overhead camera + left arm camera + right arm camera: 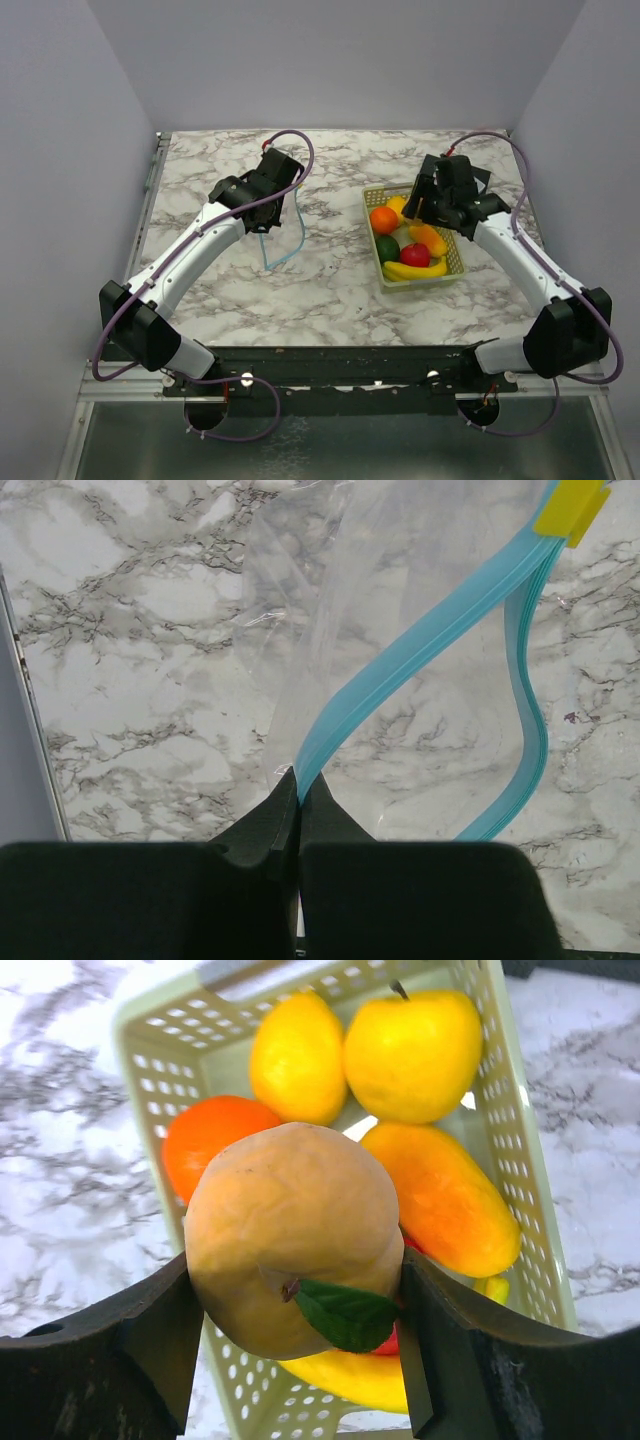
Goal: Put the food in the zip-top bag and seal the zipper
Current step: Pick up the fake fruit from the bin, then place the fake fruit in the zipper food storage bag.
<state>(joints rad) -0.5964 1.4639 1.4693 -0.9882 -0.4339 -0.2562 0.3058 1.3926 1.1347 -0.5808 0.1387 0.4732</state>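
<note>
Early stage. The left gripper, jaws pressed together, pinches the bag at its zipper (mouth open, unsealed). The right gripper clamps a peach over the basket. Nothing is bagged yet; the remaining food lies in the basket.

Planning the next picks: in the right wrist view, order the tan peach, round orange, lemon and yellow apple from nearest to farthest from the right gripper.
1. tan peach, held in the right gripper.
2. round orange, behind it, by the basket left wall.
3. lemon and yellow apple, side by side at the basket's far end; too close to call.
</note>
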